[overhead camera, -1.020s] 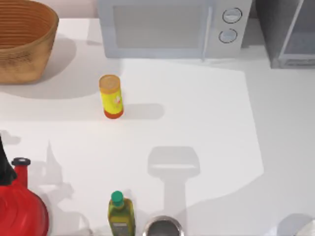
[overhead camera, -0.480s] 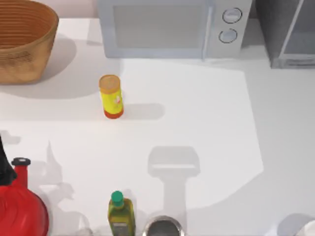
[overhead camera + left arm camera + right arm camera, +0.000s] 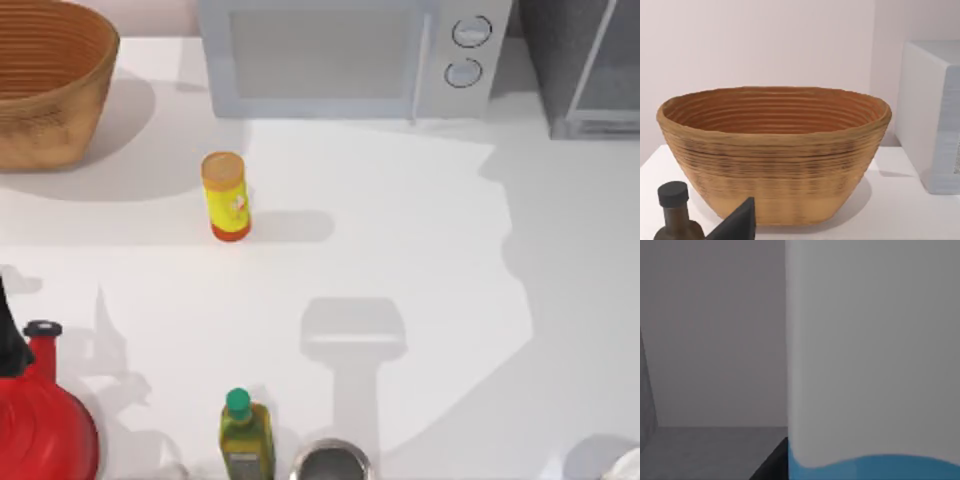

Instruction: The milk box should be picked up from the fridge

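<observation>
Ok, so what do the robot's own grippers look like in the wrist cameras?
There is little to go on. The left gripper is a matte dark-grey wedge tapering to a point, with a plain surface. The right gripper is a similar dark, angular sliver beside the white-and-blue milk box. No cables or markings can be made out.

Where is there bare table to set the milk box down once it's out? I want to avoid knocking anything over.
The widest bare stretch lies on the table's right half, between the microwave, the fridge and the near edge. A smaller patch sits between the yellow canister and the olive bottle. The near left is crowded: red kettle, bottle, metal cup. The basket fills the far left.
</observation>
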Controlling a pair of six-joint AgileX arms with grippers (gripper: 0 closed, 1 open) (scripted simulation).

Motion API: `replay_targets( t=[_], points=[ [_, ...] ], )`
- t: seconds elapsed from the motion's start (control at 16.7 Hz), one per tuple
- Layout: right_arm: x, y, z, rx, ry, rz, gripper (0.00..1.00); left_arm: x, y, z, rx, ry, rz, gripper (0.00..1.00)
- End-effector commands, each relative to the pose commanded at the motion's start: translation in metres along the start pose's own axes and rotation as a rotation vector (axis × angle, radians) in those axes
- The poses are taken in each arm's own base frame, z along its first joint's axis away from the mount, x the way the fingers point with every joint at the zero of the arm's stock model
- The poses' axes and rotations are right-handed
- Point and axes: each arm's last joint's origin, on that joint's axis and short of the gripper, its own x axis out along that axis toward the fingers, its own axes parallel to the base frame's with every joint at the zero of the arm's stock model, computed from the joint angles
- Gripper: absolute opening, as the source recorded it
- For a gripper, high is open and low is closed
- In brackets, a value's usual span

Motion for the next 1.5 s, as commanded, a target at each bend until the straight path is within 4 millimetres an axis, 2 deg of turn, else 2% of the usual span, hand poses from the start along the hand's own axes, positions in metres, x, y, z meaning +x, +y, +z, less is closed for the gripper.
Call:
replay_targets(
  t=[0.18,0.48,0.6,0.72,1.14,1.32,1.5],
  points=[
    [-0.016,-0.002,0.008,-0.005,-0.021,0.006,0.00,0.000,0.000,0.000,0.000,0.000,0.000,1.00],
    [-0.072,0.001,-0.008,0.011,0.038,0.000,0.00,0.000,0.000,0.000,0.000,0.000,0.000,1.00],
    [-0.091,0.001,-0.005,0.007,0.023,-0.002,0.00,0.000,0.000,0.000,0.000,0.000,0.000,1.00],
    [-0.099,0.000,-0.001,0.001,0.003,0.000,0.00,0.000,0.000,0.000,0.000,0.000,0.000,1.00],
    [-0.101,0.005,0.003,0.002,0.008,0.004,0.00,0.000,0.000,0.000,0.000,0.000,0.000,1.00],
    [-0.115,0.018,0.020,-0.004,0.008,0.002,0.00,0.000,0.000,0.000,0.000,0.000,0.000,1.00],
    [-0.143,0.037,0.045,-0.010,0.005,-0.002,0.00,0.000,0.000,0.000,0.000,0.000,0.000,1.00]
  ],
)
